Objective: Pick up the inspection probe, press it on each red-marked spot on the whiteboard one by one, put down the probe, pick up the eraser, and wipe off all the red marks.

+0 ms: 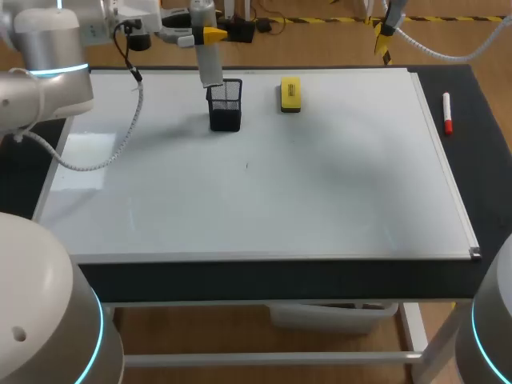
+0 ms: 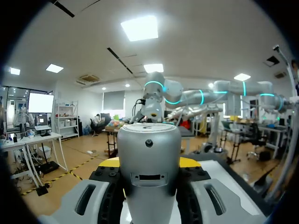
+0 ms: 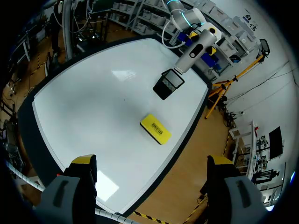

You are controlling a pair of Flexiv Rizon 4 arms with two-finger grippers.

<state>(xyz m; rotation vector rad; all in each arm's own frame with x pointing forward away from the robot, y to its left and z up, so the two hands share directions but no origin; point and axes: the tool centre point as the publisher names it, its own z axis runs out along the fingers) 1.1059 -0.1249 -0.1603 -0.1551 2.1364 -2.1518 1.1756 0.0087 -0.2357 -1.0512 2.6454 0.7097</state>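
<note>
Inspection probe [image 1: 210, 64] between left fingers [image 1: 214, 34], tip at mesh cup [image 1: 226, 108] rim

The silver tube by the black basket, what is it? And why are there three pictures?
It is a robot with two arms at a table. One picture looks down from above; the other two come from cameras on the arms' wrists. The left hand holds that silver tube, a probe, with its end at the rim of the black mesh basket. The right hand is open and empty. On the table lies a whiteboard with a yellow eraser on it. A red marker lies beside the board.
</note>
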